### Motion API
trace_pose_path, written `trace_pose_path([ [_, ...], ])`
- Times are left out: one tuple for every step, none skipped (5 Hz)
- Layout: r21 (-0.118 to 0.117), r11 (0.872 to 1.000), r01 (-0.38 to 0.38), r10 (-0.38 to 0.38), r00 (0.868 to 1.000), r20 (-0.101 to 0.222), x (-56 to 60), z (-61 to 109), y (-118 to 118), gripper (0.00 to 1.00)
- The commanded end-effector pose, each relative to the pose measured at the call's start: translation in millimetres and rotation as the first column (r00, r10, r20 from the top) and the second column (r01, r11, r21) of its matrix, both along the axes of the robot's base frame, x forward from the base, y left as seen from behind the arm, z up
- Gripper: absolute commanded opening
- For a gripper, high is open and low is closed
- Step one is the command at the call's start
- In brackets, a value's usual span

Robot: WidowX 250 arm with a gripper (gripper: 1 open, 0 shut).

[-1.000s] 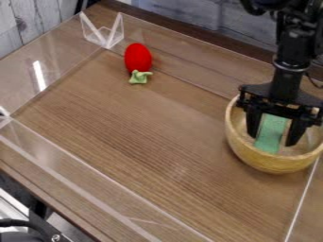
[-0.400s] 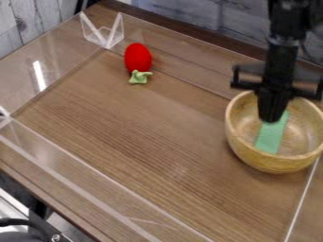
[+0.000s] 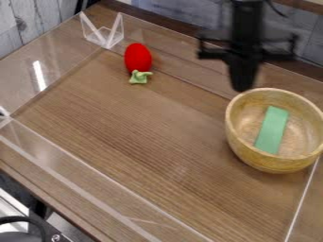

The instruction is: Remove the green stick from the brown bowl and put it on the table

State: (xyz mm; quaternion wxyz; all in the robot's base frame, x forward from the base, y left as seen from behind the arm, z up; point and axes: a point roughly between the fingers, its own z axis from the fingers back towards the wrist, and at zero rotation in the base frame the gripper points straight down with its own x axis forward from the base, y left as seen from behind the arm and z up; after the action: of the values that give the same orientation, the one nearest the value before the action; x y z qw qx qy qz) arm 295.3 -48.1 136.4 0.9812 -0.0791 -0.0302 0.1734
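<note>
The green stick lies flat inside the brown bowl, which stands on the table at the right edge. It runs lengthwise across the bowl's pale inside. My gripper hangs above and to the left of the bowl, pointing straight down. Its black fingers are shut together with nothing between them. It touches neither the stick nor the bowl.
A red strawberry toy with green leaves sits at the back, left of the gripper. Low clear acrylic walls edge the tabletop, with a folded clear corner piece at the back left.
The gripper stood open around the stick inside the bowl, shut, then rose and moved left out of the bowl. The stick stayed lying in the bowl.
</note>
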Motion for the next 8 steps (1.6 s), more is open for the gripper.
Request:
trace_pose_path([
  [-0.019, 1.000, -0.024, 0.025, 0.998, 0.051, -4.0, 13.4, -0.5, 0.00],
  [-0.017, 1.000, -0.025, 0.025, 0.998, 0.051, -3.2, -4.6, -8.9, 0.00],
  [-0.014, 1.000, -0.019, 0.019, 0.999, 0.049, -3.4, -20.8, -17.2, 0.00],
  [-0.011, 1.000, -0.014, 0.014, 0.999, 0.050, -4.0, -33.2, -20.4, 0.00],
  [-0.008, 0.999, -0.041, 0.042, 0.998, 0.054, -4.9, -31.1, -13.5, 0.00],
  [-0.009, 0.997, -0.073, 0.073, 0.996, 0.059, -5.5, -25.5, -5.4, 0.00],
  [-0.009, 0.999, -0.048, 0.049, 0.997, 0.062, -8.4, -35.0, -2.2, 0.00],
  [-0.013, 1.000, -0.021, 0.022, 0.997, 0.068, -10.9, -42.3, 0.4, 0.00],
])
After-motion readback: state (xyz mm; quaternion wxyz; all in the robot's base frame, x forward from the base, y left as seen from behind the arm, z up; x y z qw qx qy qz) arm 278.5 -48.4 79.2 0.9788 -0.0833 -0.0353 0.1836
